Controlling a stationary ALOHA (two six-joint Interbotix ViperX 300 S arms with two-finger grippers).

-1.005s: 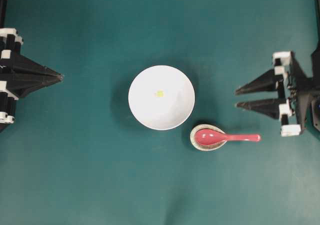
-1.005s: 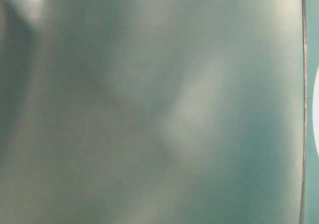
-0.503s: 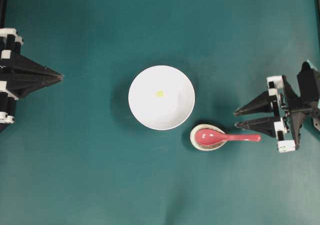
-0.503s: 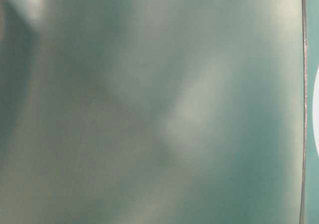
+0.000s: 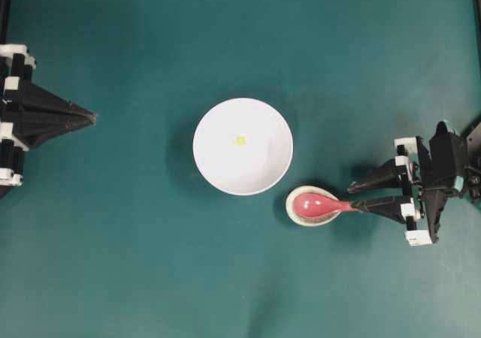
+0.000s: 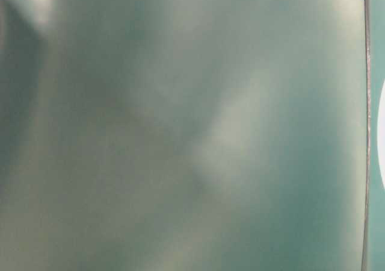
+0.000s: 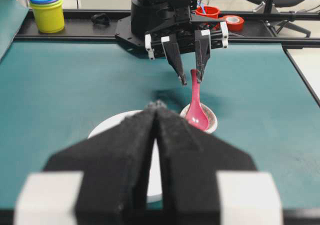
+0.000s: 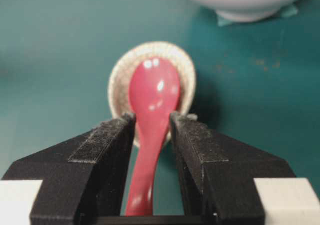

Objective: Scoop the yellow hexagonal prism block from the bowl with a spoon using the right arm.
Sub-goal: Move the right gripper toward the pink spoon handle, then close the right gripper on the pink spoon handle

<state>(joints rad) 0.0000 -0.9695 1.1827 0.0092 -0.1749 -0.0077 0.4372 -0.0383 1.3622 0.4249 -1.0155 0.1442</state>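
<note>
- Right black pincer [image 5: 357, 196] stood with its two fingers spread, one on each side of the short handle of the glossy pink-red soup spoon [image 5: 319, 203]; in the right wrist view a thin gap showed between each finger pad [image 8: 107, 145] and the handle, so it straddled the handle without pinching it.
- Whether the fingers touched the handle, I cannot tell for sure.
- The spoon's deep oval scoop rested in the small speckled cream spoon rest [image 5: 294, 212], with the handle pointing to the right arm [image 5: 443, 176].
- The spoon rest sat on the teal counter [image 5: 150, 263], just beside the lower right edge of the large round white bowl [image 5: 255, 169].
- The tiny yellow hexagonal prism block [image 5: 240, 140] lay inside the bowl, near its middle, well apart from the spoon.
- The left black pincer [image 5: 90, 116] had its fingers pressed together, holding nothing, at the left edge of the counter, well apart from the bowl.
- The table-level view was only a blur.
</note>
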